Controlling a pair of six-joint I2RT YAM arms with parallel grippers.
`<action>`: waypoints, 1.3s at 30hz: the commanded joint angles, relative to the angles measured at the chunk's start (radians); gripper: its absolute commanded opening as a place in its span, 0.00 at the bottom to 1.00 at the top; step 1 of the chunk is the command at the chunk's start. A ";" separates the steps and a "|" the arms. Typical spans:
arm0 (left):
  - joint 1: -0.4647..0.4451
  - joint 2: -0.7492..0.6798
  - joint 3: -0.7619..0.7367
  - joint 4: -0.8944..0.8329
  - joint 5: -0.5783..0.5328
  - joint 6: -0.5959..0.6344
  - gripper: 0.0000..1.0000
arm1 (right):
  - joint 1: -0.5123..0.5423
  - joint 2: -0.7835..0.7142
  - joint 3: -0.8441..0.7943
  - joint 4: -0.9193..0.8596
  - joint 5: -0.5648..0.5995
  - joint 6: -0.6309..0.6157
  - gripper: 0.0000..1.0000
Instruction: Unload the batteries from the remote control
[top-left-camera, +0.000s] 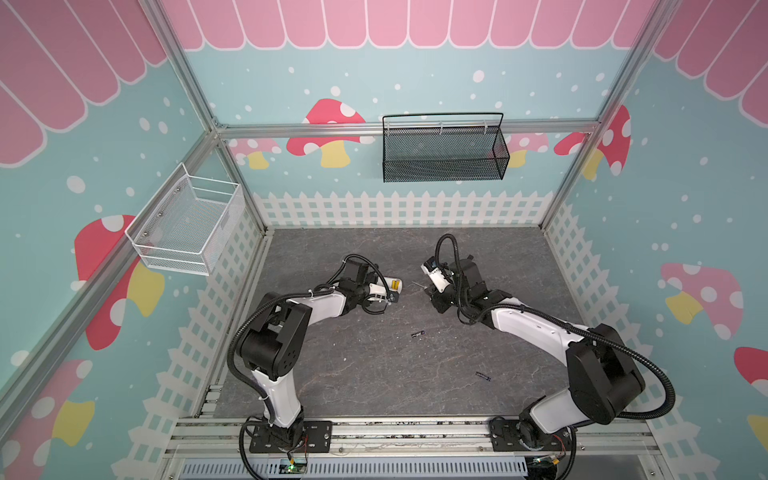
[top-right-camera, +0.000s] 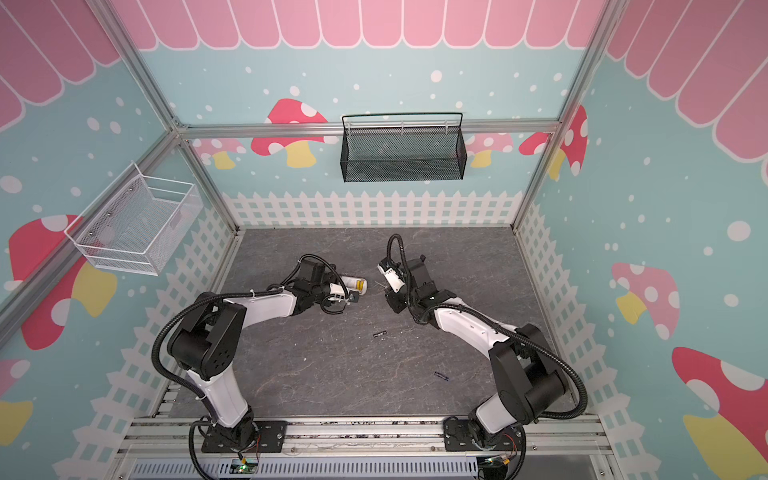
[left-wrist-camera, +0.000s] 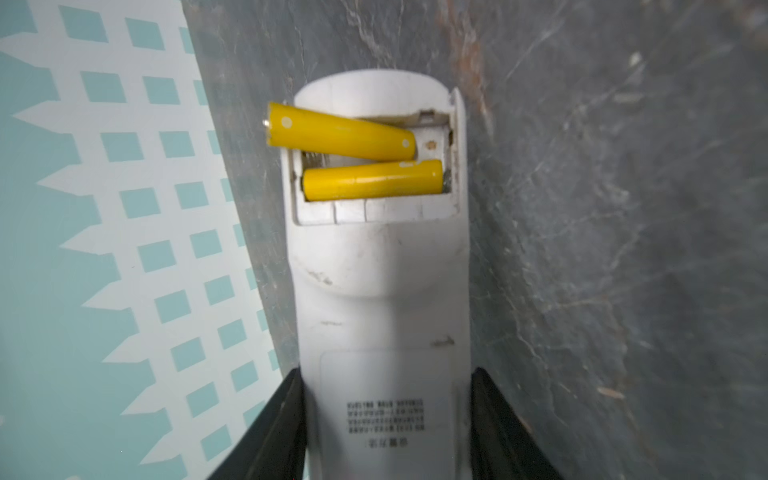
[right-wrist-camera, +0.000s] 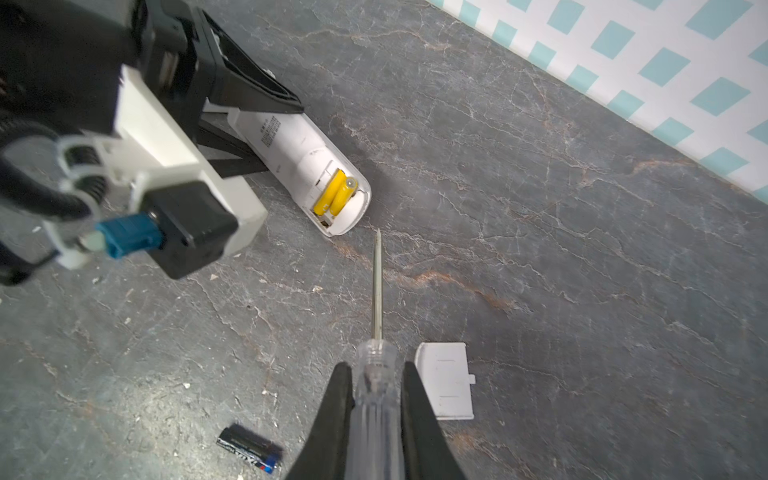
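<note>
Left jaws: clamped on the white remote (left-wrist-camera: 380, 291).
Right jaws: closed on the clear-handled screwdriver (right-wrist-camera: 376, 407).
Yellow batteries (left-wrist-camera: 372, 183): in the remote's open compartment, one tilted out.
Dark batteries (top-left-camera: 418, 333): loose on the tabletop (top-left-camera: 353, 374), nearer.

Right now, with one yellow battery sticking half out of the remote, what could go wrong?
1. The tilted yellow battery overhangs the remote's edge; a hard pry could fling it across the table.
2. The screwdriver in the right hand has a thin tip that might slip off the seated yellow battery and gouge the remote.
3. The left hand grips the remote only at its other end, so prying may twist it loose.
</note>
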 joint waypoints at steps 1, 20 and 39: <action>-0.009 0.040 -0.030 0.313 -0.066 0.104 0.00 | 0.001 0.023 0.031 0.058 -0.038 0.064 0.00; -0.046 0.122 -0.072 0.494 -0.107 0.107 0.00 | -0.007 0.090 0.058 0.071 -0.063 0.085 0.00; -0.010 -0.112 0.263 -0.455 -0.045 -0.420 0.00 | -0.151 -0.201 -0.087 0.070 -0.196 0.158 0.00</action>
